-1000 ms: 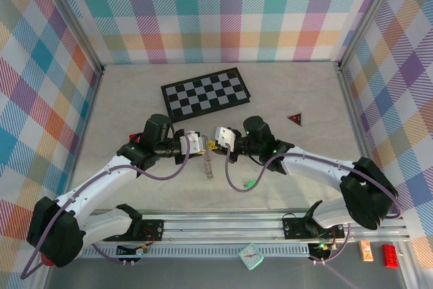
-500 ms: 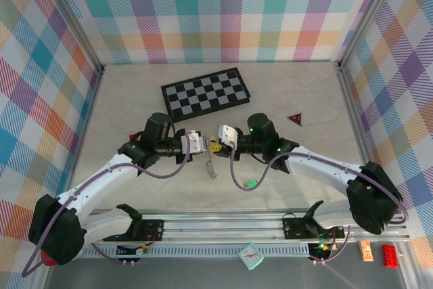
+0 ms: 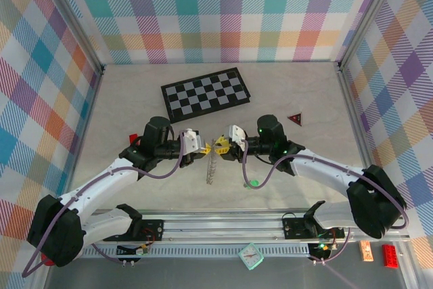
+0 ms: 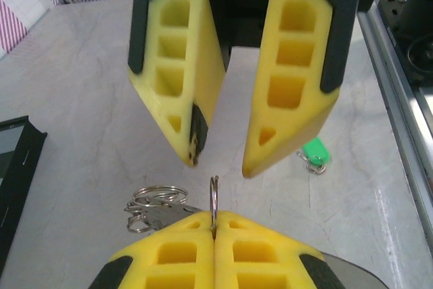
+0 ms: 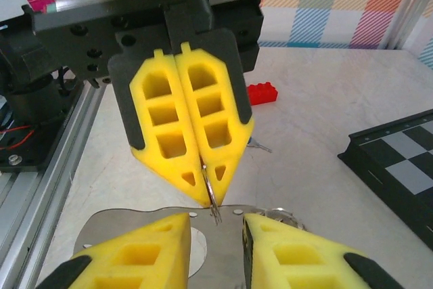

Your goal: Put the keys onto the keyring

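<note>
Green plastic marks the nearest piece: the key [image 3: 252,183] lies flat on the pale table [image 3: 318,93], low and right of centre in the top view, just beside a loop of the right arm's cable [image 3: 245,167]. It is apart from both hands and on the right arm's side, so I judge that arm better placed to fetch it. Its long axis is too small to read from above.

Above it, mid-frame, the left hand [image 3: 202,147] is clamped shut on the keyring [image 3: 212,167]. The wire loop stands on edge out of the fingertips and the silver fringe hangs toward the table; whether it touches I cannot tell. The right hand [image 3: 220,144] faces it tip to tip, jaws parted with nothing between them and the loop in line with the gap.

The table round the key is otherwise bare. Farther up sit a red block [image 3: 132,139], the chessboard [image 3: 206,93] and a red triangle [image 3: 295,118], all well apart.
</note>
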You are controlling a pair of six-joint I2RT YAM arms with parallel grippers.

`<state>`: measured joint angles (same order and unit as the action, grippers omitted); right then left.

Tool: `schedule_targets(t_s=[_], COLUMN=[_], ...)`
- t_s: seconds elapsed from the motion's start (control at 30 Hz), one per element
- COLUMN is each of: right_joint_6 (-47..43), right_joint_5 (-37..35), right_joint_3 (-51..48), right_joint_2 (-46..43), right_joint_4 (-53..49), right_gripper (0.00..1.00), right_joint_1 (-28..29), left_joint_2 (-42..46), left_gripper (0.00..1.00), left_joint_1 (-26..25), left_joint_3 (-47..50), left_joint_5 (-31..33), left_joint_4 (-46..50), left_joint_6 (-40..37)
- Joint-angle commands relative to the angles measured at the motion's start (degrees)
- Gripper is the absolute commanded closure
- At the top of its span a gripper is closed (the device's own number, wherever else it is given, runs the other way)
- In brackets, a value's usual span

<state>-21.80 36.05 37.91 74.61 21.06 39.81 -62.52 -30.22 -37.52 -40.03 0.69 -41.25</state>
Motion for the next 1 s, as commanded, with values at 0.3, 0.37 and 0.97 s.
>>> schedule_targets(t_s=[0.3, 0.37, 0.97], right_joint_6=[-0.1, 0.1, -0.1], right_joint_5=[2.9, 3.0, 5.1], right_joint_3=[3.4, 3.7, 5.6], right_joint_2=[2.2, 2.4, 3.3], right_joint_4=[-0.2, -0.1, -1.8], right_gripper=[0.83, 0.83, 1.00], right_joint_1=[0.9, 1.0, 2.3], left_joint_2=[-0.4, -0.5, -1.8], left_gripper=[1.00, 1.00, 0.90], left_joint_1=[0.5, 0.5, 0.4], left_joint_3=[0.3, 0.1, -0.2], left_joint_5=[-4.5, -4.6, -2.6], left_joint_4=[-2.9, -2.4, -3.8], left_joint_6=[1.8, 1.5, 3.9])
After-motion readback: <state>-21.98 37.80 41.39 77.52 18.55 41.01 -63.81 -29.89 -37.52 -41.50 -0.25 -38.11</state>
